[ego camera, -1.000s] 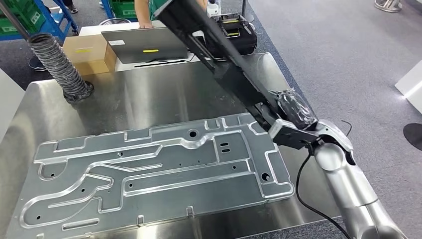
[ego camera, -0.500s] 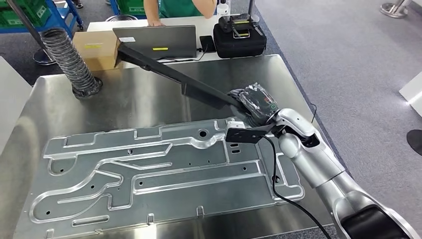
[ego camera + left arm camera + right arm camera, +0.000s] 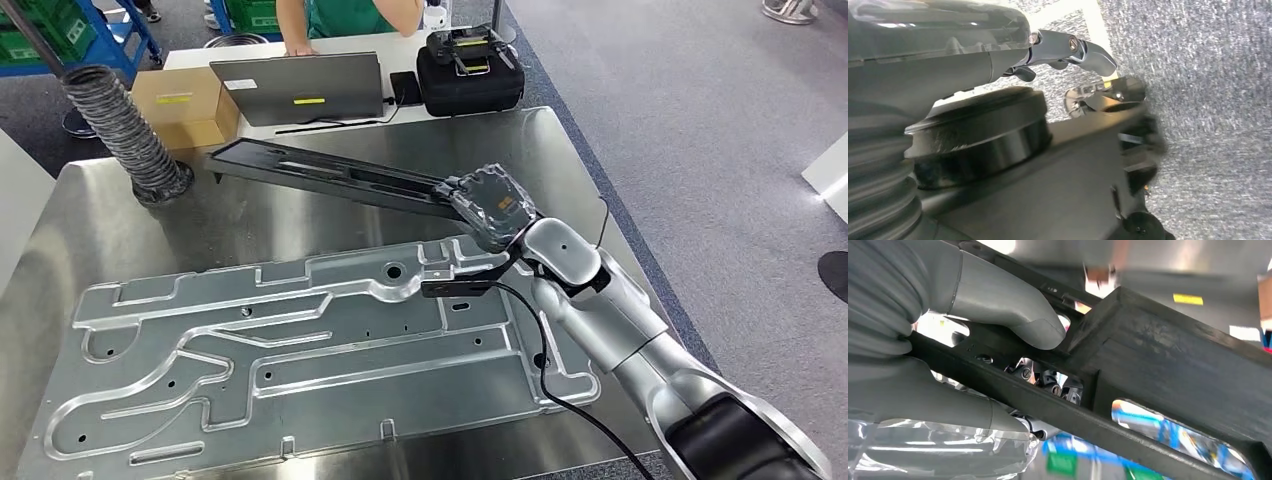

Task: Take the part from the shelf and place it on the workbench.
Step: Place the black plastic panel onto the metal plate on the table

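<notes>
Right hand [image 3: 492, 207] is clamping the long black part [image 3: 330, 177] by its near end over the steel workbench [image 3: 300, 215]; should be lowering flat, releasing after it rests.

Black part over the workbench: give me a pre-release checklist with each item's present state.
1. Grip: right hand holds the black part at its near end, thumb pressed on the frame: ok.
2. Part over the workbench: ok.
3. Far end clear of the ribbed hose and cardboard box: cannot tell.
4. Part resting on the surface: not yet.
5. Part clear of the stamped metal panel: ok.
</notes>
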Action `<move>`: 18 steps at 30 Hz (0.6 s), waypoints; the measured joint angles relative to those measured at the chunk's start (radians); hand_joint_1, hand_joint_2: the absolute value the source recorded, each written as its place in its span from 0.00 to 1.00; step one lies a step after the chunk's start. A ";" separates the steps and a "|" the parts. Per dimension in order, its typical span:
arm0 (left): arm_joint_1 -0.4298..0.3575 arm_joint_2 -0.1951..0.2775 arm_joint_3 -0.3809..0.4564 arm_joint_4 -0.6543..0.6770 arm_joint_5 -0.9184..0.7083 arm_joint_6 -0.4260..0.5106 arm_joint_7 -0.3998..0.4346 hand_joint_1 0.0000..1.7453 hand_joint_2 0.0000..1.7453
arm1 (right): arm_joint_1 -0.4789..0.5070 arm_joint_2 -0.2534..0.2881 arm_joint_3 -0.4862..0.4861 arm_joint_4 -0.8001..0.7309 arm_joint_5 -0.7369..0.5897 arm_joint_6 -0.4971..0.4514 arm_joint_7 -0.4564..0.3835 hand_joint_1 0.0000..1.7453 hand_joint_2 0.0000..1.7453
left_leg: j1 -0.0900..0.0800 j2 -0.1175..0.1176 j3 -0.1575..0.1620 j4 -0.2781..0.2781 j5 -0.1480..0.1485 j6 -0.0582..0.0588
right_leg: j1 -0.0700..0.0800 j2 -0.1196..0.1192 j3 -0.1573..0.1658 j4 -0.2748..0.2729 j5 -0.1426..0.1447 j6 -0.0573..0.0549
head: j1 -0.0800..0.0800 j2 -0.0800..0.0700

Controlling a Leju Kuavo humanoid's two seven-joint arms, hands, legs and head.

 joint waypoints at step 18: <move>0.006 -0.002 0.004 0.000 0.010 0.004 -0.024 0.00 1.00 | -0.096 0.053 0.208 0.031 0.249 -0.046 0.080 1.00 1.00 | -0.010 -0.007 0.021 -0.047 0.007 0.031 | 0.015 -0.005 -0.012 0.003 0.006 0.004 | 0.000 0.000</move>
